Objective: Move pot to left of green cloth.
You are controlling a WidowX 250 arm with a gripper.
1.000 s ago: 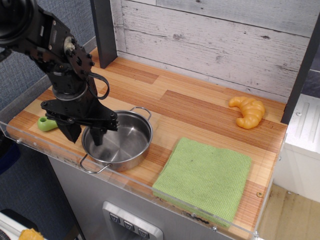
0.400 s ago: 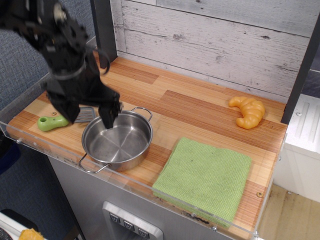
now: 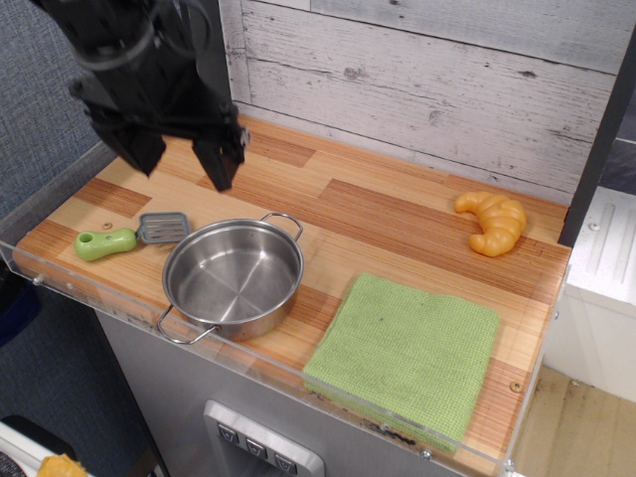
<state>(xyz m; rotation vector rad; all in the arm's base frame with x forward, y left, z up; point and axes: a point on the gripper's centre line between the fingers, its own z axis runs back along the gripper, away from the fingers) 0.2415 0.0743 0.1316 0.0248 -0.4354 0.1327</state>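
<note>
The shiny steel pot (image 3: pixel 233 276) with two wire loop handles sits upright on the wooden counter near the front edge, just left of the light-green folded cloth (image 3: pixel 404 355); a strip of bare wood separates them. My black gripper (image 3: pixel 184 164) hangs in the air above and behind the pot's left side, well clear of it. Its two fingers are spread apart and hold nothing.
A small grey spatula with a green handle (image 3: pixel 123 238) lies left of the pot. A yellow croissant (image 3: pixel 492 222) lies at the back right. A clear plastic rim (image 3: pixel 248 373) runs along the counter's front edge. A dark post (image 3: pixel 207 60) stands at the back left.
My gripper has let go of the pot's rim and risen up and back, away from the pot. The pot has stayed in place. The spatula is now uncovered.
</note>
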